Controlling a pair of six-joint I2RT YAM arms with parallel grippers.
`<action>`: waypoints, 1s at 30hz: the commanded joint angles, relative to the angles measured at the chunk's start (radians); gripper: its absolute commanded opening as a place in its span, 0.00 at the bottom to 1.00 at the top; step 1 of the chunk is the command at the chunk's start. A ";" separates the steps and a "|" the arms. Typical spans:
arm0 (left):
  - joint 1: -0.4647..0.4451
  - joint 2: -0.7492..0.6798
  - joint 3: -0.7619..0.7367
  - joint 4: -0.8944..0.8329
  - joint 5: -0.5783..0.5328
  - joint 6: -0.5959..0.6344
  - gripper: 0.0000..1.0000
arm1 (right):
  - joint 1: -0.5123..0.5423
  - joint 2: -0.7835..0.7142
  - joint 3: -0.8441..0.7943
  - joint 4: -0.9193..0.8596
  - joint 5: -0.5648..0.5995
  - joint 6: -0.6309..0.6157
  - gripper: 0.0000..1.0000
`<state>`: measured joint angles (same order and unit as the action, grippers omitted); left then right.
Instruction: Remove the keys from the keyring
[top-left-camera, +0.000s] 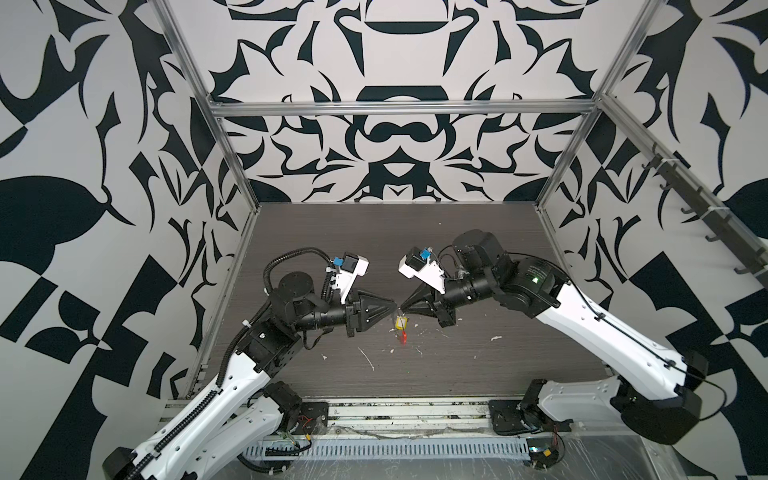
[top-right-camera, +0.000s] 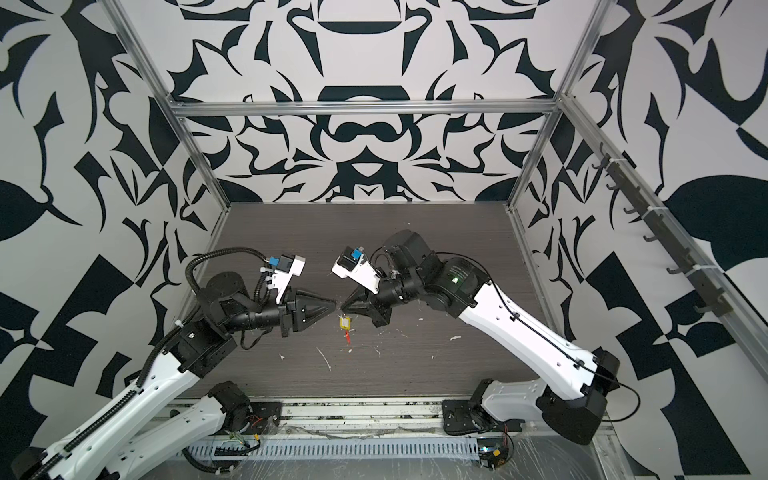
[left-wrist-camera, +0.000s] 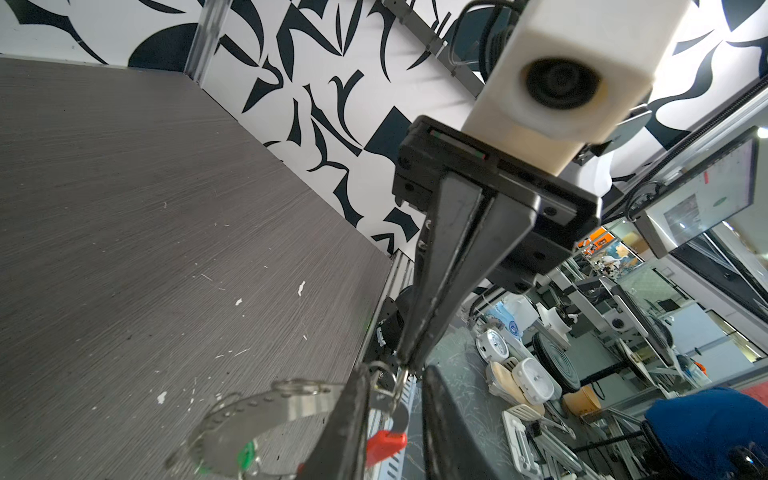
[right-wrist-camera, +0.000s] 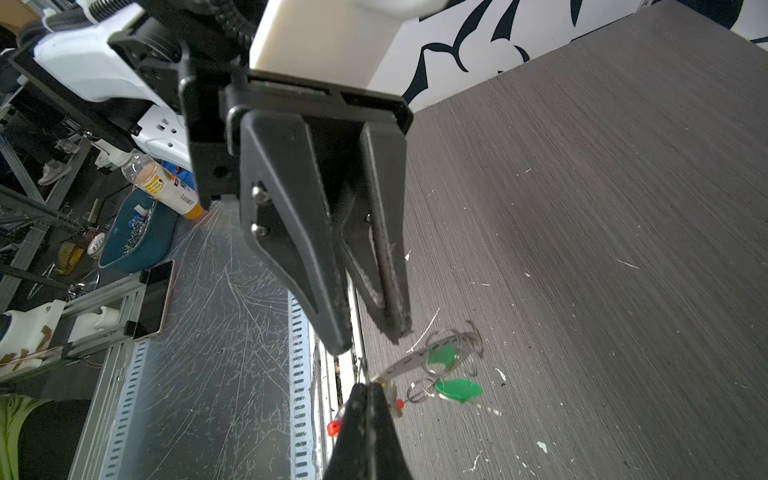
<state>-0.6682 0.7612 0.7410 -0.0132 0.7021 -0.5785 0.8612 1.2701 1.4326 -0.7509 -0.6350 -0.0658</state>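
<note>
The keyring (left-wrist-camera: 257, 409), a silver perforated band with a red sleeve (left-wrist-camera: 384, 442), hangs in the air between the two arm tips. My right gripper (right-wrist-camera: 368, 384) is shut on the band's end (right-wrist-camera: 415, 357). A green key (right-wrist-camera: 459, 390) dangles from it on small silver loops. In both top views a yellow key (top-left-camera: 401, 322) (top-right-camera: 345, 322) hangs above the red sleeve (top-left-camera: 402, 338). My left gripper (left-wrist-camera: 397, 372) faces the right one tip to tip (top-left-camera: 390, 305). Its jaws stand a little apart around the thin wire and the sleeve, not clamped on them.
The dark wood-grain table (top-left-camera: 457, 249) lies below, with white scraps (top-left-camera: 368, 358) scattered near its front. Aluminium frame posts and patterned walls close in three sides. A slotted metal rail (top-left-camera: 374, 451) runs along the front edge.
</note>
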 joint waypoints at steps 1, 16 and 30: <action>-0.010 0.007 0.027 -0.010 0.041 0.003 0.24 | -0.001 -0.005 0.054 0.018 -0.008 -0.014 0.00; -0.030 0.004 0.029 -0.036 0.012 0.029 0.05 | 0.000 0.018 0.075 0.030 -0.008 -0.005 0.00; -0.031 -0.075 -0.009 0.004 -0.122 0.044 0.00 | 0.011 -0.048 -0.015 0.201 0.025 0.078 0.20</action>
<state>-0.6968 0.7181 0.7418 -0.0479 0.6312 -0.5484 0.8661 1.2800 1.4441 -0.6636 -0.6254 -0.0330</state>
